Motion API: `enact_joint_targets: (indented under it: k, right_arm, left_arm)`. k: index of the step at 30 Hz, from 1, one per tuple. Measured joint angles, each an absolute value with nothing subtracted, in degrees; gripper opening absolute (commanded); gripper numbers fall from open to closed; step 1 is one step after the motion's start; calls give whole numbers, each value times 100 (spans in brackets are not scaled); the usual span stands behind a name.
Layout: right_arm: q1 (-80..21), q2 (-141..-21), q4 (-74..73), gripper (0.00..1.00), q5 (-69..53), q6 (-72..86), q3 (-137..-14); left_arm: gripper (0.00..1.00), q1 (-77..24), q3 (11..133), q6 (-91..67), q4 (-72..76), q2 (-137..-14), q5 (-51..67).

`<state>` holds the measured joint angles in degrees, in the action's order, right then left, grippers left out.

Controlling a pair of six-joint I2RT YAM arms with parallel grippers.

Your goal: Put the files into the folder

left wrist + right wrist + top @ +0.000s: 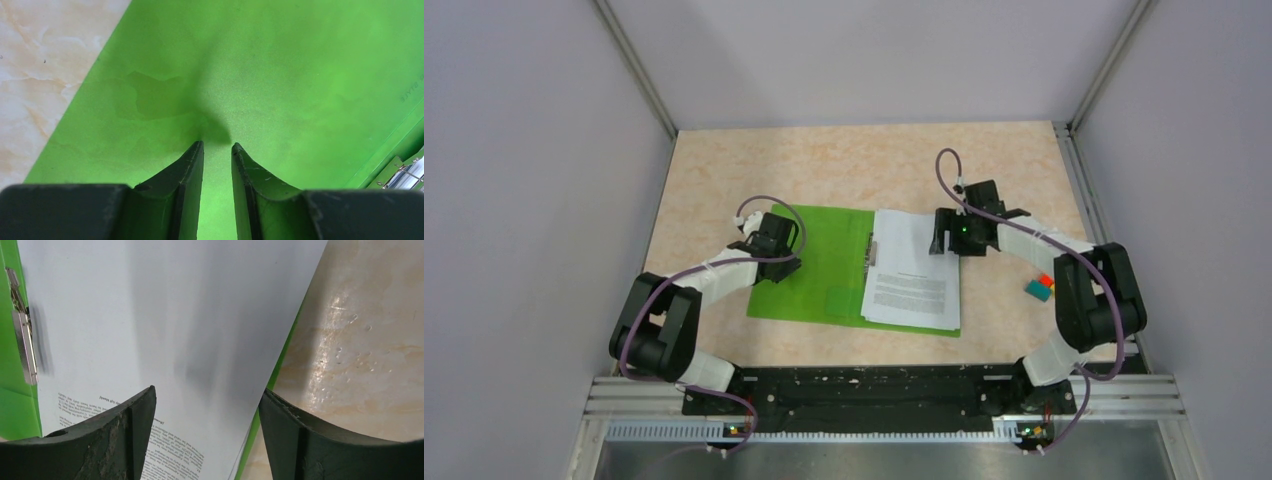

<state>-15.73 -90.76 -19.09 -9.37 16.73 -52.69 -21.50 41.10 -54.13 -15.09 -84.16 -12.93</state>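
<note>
Top external view shows the bright green plastic folder [844,300] open on the marbled desk [724,170], white printed paper sheets [914,275] on its right half, left claw [217,146] narrowly parted and empty, seemingly pinning the left cover [260,70] flat, right claw [206,390] released over the sheets' edge; whether the metal clip [22,345] holds them is unclear.

Reading the top view from the folder [809,285]: we've got bare table [844,160] at 12 o'clock, wide enough to pass through. The left arm [724,270] blocks 9 o'clock. The right arm [1034,240] blocks 3, with small coloured blocks [1040,287] just beside it. A metal clip [24,340] sits along the files' [912,280] 9 o'clock edge.
</note>
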Motion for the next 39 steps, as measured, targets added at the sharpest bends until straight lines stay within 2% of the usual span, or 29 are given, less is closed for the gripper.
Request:
enact_joint_targets:
  k: [12, 15, 19, 25, 29, 35, 39]
  right_arm:
    - [-1509, -9627, -1782, 74, -908, 1865, -5594]
    - [-1509, -9627, -1778, 74, -836, 1883, -5592]
    - [-1505, -9588, -1754, 75, -620, 1951, -5548]
    - [-1437, -9100, -1758, 76, -421, 2117, -5175]
    - [-1433, -8503, -1697, 77, -486, 2318, -4818]
    - [-1498, -7395, -1702, 79, -550, 2674, -4051]
    - [-1522, -7006, -1688, 81, -526, 2845, -3741]
  left_arm:
    - [33, -2167, 4110, -5415, -1511, -8412, -1299]
    - [36, -2182, 4110, -5419, -1531, -8388, -1295]
    - [53, -2191, 4119, -5400, -1645, -8261, -1267]
    - [74, -2182, 4617, -4954, -2187, -8025, -1354]
    - [84, -1942, 4895, -4438, -2231, -7791, -1304]
    - [89, -611, 4908, -3697, -2235, -7778, -580]
    - [96, -259, 4908, -3361, -2233, -7946, -193]
